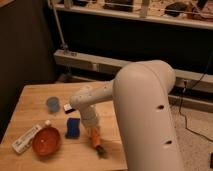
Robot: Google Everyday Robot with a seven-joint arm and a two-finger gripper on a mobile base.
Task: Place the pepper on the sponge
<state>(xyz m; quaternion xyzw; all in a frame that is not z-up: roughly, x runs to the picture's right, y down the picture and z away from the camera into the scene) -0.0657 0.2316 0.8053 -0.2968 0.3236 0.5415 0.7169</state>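
The slim orange pepper (95,138) pokes out below my gripper (93,131), its dark end pointing toward the table's front edge. My gripper is shut on the pepper's upper part, just right of the deep-blue sponge (73,127). The sponge lies flat on the wooden table (30,100) with nothing on it. The white arm (145,105) reaches in from the right and hides the table's right side.
An orange-red bowl (47,141) sits front left of the sponge, with a white tube (27,139) beside it. A pale blue cup (52,104) and a small black-and-white object (67,107) stand behind the sponge. The table's front edge is close below the pepper.
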